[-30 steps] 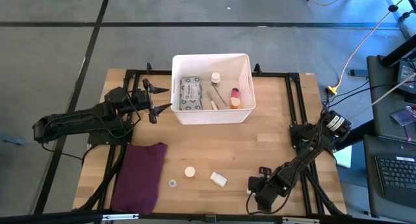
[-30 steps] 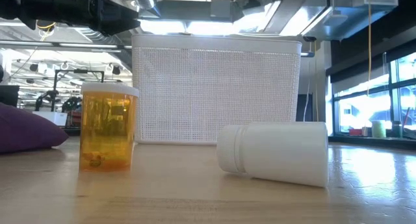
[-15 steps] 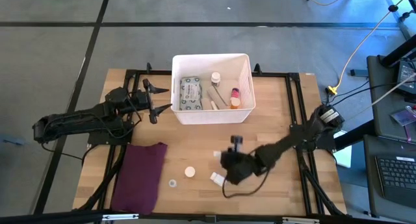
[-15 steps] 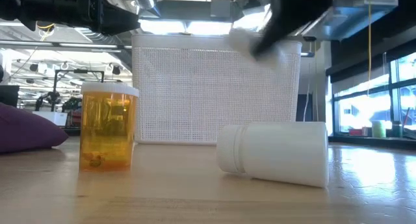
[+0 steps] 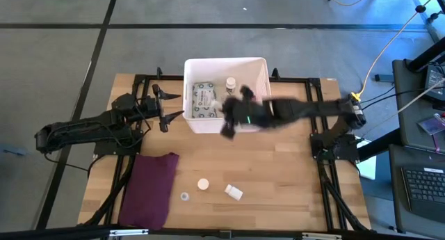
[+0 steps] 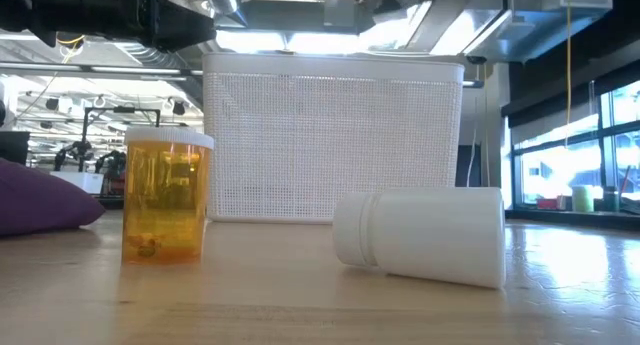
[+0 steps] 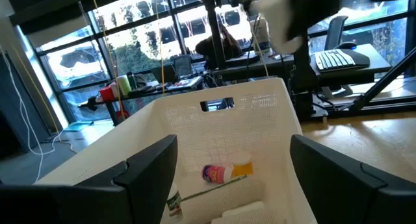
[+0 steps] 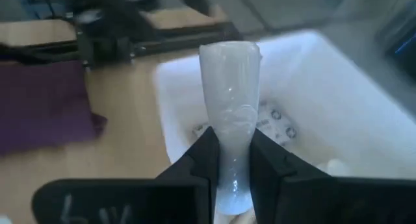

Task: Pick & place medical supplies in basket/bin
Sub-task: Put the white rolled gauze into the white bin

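Observation:
My right gripper is shut on a white tube and hangs over the near part of the white bin, where the high view shows it blurred. The bin holds a grey-green packet, a small white bottle and an orange-and-purple item. My left gripper waits open just left of the bin, higher than its rim. A white bottle lies on its side on the table, and an amber white-capped bottle stands left of it. My right gripper pinches the white tube between its two fingers at the tube's narrower end. The tube runs forward along the fingers, and its wider end points away from them. It is lifted clear, above the bin's inside.
A maroon cloth lies flat at the table's near left. A small clear ring sits beside the amber bottle's cap. Black frame rails run along the table's sides. Bare wood lies between the bin and the near edge.
My right arm has swung fast from the table's near right corner, past the lying white bottle, toward the far edge and up over the bin. The bottles, the ring and the cloth on the table lie where they were.

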